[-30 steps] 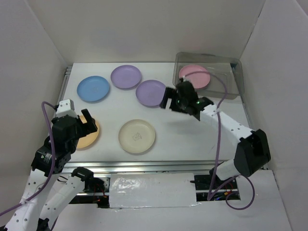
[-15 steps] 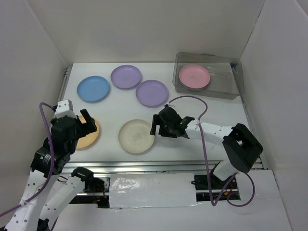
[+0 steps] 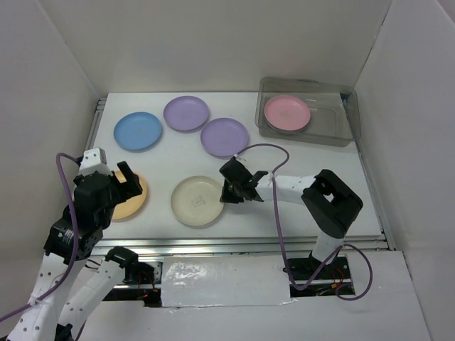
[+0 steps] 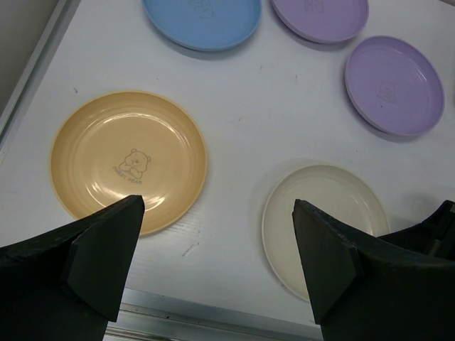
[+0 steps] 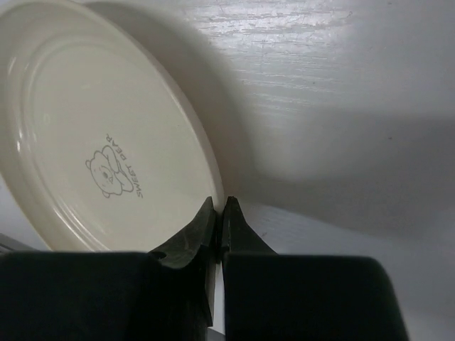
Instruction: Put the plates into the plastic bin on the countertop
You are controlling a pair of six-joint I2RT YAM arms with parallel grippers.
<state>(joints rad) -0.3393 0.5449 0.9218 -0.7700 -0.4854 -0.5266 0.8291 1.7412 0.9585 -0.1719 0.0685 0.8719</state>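
Six plates show on the white table (image 3: 178, 160), counted as two lavender and one each of blue, pink, cream and orange. The cream plate (image 5: 106, 142) lies well left of the clear bin (image 3: 341, 124) and nearer the arms. The right gripper (image 5: 221, 213) has its fingers pressed all but together over the plate's right rim, one inside and one outside. The right wrist view cuts off this plate's left side, though a bear print reading "SWEET BEAR" is legible. The pink plate (image 3: 287, 113) sits inside the single bin, in its left half. The nearer lavender plate (image 3: 225, 137) lies just left of the bin. The farther lavender plate (image 3: 186, 113) and the blue plate (image 3: 138, 131) lie further left again, both clipped in the left wrist view. The orange plate (image 4: 128, 160) is farthest from the bin. In the overhead view it is partly hidden by the left gripper (image 4: 217, 213), which hangs above it spread wide and holds nothing.
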